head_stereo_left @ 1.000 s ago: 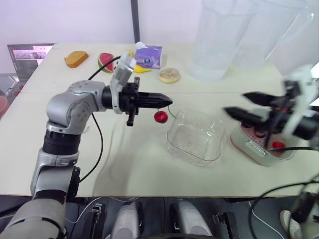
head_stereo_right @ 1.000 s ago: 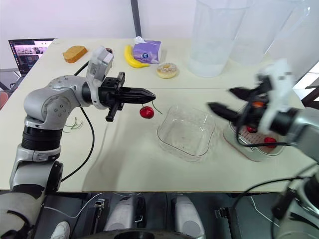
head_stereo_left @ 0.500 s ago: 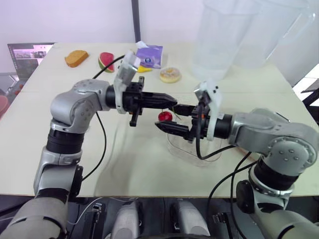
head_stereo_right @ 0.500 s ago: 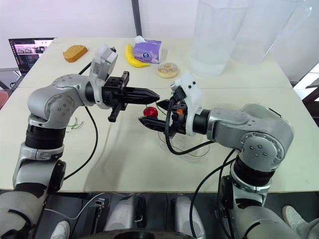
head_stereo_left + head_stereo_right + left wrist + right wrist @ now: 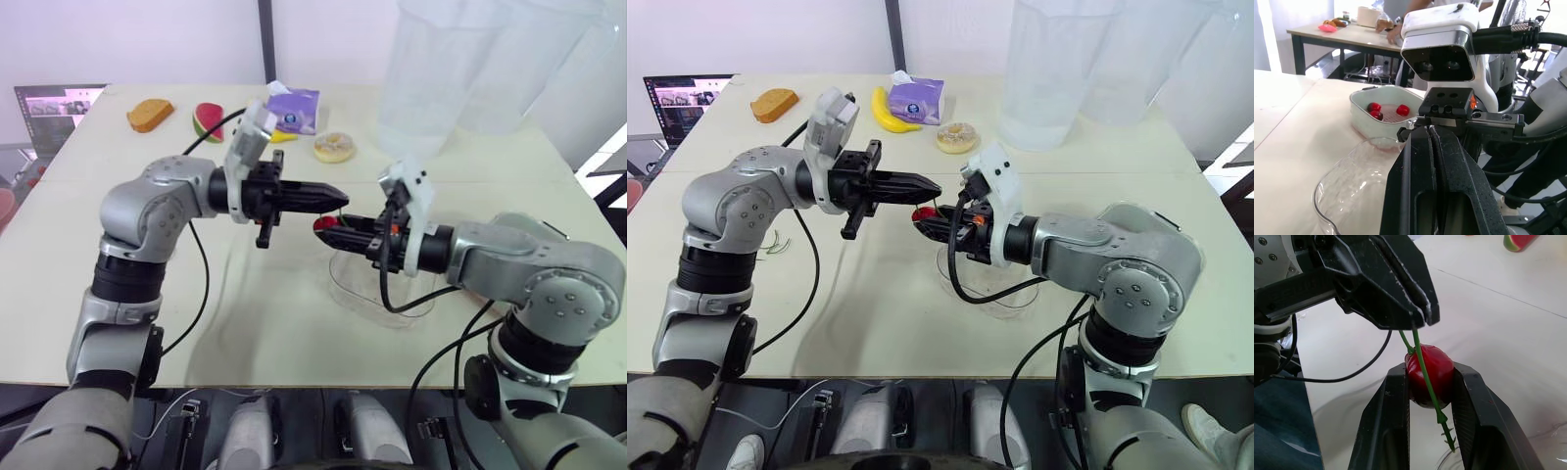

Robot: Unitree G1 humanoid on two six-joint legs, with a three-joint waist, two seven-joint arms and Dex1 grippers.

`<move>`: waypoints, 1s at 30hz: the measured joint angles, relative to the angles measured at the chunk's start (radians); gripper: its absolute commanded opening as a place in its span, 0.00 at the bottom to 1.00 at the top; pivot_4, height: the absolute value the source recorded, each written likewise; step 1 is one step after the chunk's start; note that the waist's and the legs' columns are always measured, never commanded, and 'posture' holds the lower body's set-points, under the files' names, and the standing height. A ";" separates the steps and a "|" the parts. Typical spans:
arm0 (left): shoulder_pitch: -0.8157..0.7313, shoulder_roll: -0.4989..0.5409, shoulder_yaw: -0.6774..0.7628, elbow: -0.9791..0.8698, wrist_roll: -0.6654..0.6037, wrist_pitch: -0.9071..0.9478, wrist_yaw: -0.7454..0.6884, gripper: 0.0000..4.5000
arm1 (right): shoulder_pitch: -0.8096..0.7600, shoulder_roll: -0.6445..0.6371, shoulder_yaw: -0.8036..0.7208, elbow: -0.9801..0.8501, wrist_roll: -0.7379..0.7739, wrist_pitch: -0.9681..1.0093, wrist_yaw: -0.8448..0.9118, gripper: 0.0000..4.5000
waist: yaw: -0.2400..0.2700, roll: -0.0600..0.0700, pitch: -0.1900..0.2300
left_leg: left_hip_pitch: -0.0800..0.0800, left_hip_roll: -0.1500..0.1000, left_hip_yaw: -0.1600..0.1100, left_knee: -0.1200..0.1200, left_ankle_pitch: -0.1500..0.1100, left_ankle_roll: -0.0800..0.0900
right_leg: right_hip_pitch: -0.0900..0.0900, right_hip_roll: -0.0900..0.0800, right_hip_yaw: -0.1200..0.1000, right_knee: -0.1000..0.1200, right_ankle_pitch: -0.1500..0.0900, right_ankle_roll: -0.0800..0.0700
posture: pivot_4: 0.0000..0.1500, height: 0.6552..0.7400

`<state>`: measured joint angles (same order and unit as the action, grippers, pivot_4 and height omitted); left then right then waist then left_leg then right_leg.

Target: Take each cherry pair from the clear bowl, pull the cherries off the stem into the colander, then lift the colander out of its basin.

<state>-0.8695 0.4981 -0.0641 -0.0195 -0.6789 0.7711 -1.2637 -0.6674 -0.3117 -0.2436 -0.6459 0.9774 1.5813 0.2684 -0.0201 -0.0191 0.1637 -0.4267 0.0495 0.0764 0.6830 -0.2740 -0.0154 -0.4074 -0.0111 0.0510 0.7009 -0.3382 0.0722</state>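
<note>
Left eye view showed the two arms meeting tip to tip above the table (image 5: pixel 260 328), over the left rim of the bowl (image 5: pixel 358 291). The left gripper (image 5: pixel 339 201) was clenched, and the right gripper (image 5: pixel 324 224) just under it was clamped on a red cherry (image 5: pixel 326 222). A donut (image 5: pixel 334 148) lay well behind them. Left wrist view looked along the left fingers, pressed flat together with no gap. The bowl sat below them. Past it stood the white basin (image 5: pixel 1362 126) with the colander (image 5: pixel 1390 113) seated in it, and three cherries (image 5: pixel 1403 110) lay in the colander. Right wrist view showed the cherry squeezed between the right gripper's two fingers. A green stem (image 5: pixel 1426 379) ran up across the cherry into the shut tips of the left gripper, and the stem's lower end hung free.
</note>
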 measured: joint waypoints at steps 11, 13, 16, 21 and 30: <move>-0.004 0.011 0.002 0.028 0.012 -0.016 0.002 0.00 | 0.283 -0.182 -0.007 -0.071 -0.008 -0.046 0.027 0.19 | -0.009 0.000 0.000 | 0.001 0.001 0.000 0.000 0.000 0.001 | 0.001 0.001 0.000 -0.001 0.000 0.000 | 1.00 1.00; -0.004 0.013 0.003 0.027 0.012 -0.015 0.004 0.00 | 0.266 -0.168 -0.065 -0.077 0.029 -0.056 0.019 0.19 | -0.011 0.000 0.000 | 0.001 0.001 -0.001 -0.001 0.000 0.000 | 0.001 0.002 0.000 -0.001 0.000 0.000 | 1.00 1.00; -0.002 0.014 0.003 0.026 0.012 -0.015 0.006 0.00 | 0.236 -0.173 -0.132 -0.078 0.076 -0.064 0.006 0.19 | -0.013 0.000 0.000 | 0.001 0.000 0.000 -0.001 0.000 0.000 | 0.001 0.001 0.000 -0.001 0.000 0.000 | 1.00 1.00; 0.008 0.034 0.003 0.017 0.011 -0.013 0.006 0.00 | 0.284 -0.418 -0.365 -0.049 0.136 -0.057 0.019 0.19 | 0.011 -0.001 0.001 | 0.000 -0.001 0.000 0.000 -0.001 0.001 | 0.002 -0.001 0.000 -0.003 0.000 0.000 | 1.00 1.00; 0.044 0.046 0.007 -0.050 -0.030 0.012 0.002 0.00 | 0.679 -0.640 -0.542 0.044 -0.079 -0.173 0.110 0.19 | -0.004 0.000 0.000 | 0.003 0.000 0.000 -0.001 0.000 0.000 | 0.003 0.002 0.001 -0.002 0.000 0.001 | 1.00 1.00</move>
<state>-0.8254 0.5438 -0.0573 -0.0694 -0.7091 0.7833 -1.2619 0.0120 -0.9519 -0.7854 -0.6019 0.8985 1.4088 0.3780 -0.0246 -0.0189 0.1638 -0.4240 0.0498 0.0765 0.6822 -0.2742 -0.0150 -0.4042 -0.0093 0.0522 0.6989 -0.3381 0.0728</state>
